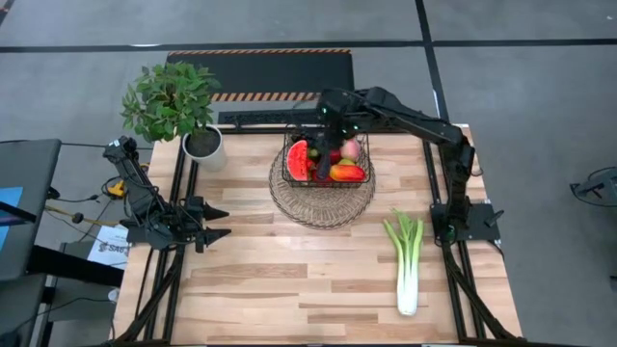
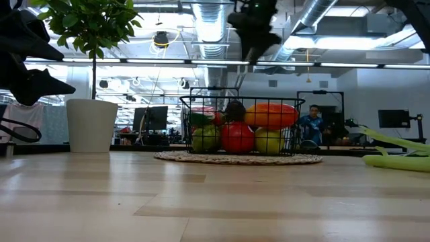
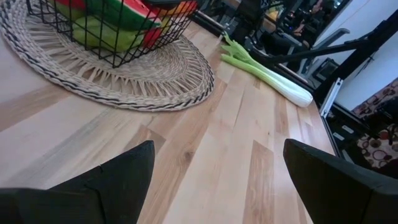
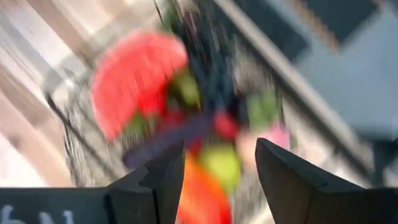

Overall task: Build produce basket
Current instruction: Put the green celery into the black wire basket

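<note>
Two claws: right claw (image 1: 333, 123) at work, left claw (image 1: 218, 224) waiting.
Right claw: hangs above the far side of the basket (image 1: 326, 159), fingers (image 4: 283, 177) apart with nothing between them.
Left claw: low over the tabletop (image 1: 289, 280) at its left edge, fingers (image 3: 124, 174) spread wide, empty, well apart from the basket.
Basket: directly under the right claw, sitting on a round woven mat (image 1: 321, 198).
Produce in basket: watermelon slice (image 1: 299, 159) on the side toward the left claw, orange-red mango (image 1: 347, 173) and peach (image 1: 350, 149) on the other side; in the low view a red apple (image 2: 236, 138) sits between two green pears (image 2: 205, 138).
Leek (image 1: 406, 260): lies flat on the tabletop, well apart from the right claw, toward the near right.
Potted plant (image 1: 174, 101): beyond the left claw, at the far left corner.
</note>
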Controlling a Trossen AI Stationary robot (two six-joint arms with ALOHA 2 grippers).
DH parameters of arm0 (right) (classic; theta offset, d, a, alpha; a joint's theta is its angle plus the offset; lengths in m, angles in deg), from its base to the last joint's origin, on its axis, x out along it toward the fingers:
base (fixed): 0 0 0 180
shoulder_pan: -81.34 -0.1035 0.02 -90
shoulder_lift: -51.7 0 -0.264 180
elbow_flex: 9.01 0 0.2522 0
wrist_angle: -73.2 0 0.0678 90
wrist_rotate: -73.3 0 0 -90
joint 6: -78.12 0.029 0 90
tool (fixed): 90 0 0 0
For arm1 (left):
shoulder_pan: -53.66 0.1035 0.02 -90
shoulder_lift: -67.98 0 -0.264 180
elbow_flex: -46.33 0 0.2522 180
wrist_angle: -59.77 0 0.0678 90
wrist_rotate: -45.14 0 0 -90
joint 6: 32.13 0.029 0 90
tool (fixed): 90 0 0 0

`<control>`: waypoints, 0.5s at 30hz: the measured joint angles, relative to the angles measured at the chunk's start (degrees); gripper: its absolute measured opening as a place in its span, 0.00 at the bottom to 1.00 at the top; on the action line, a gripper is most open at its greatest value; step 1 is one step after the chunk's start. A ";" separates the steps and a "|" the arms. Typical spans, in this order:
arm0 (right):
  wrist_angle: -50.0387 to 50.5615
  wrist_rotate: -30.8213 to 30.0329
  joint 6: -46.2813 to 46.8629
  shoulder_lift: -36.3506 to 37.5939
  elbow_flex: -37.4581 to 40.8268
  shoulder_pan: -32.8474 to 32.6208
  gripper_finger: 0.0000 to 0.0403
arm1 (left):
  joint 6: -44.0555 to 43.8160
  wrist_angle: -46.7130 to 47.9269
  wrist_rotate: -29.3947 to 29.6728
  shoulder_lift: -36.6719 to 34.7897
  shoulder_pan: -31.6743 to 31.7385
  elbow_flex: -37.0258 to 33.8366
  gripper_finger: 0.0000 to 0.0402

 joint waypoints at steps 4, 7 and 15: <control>14.62 -0.07 11.46 -0.21 -0.43 -2.69 0.52 | -0.02 -0.02 -0.42 -0.01 0.01 0.00 0.85; 15.20 1.16 17.89 0.12 2.21 -6.43 0.52 | -0.02 -0.12 -0.81 0.00 0.00 0.00 0.85; 15.68 2.81 31.96 -0.55 7.05 -18.65 0.54 | -1.51 -0.16 -1.69 -0.01 0.01 0.00 0.85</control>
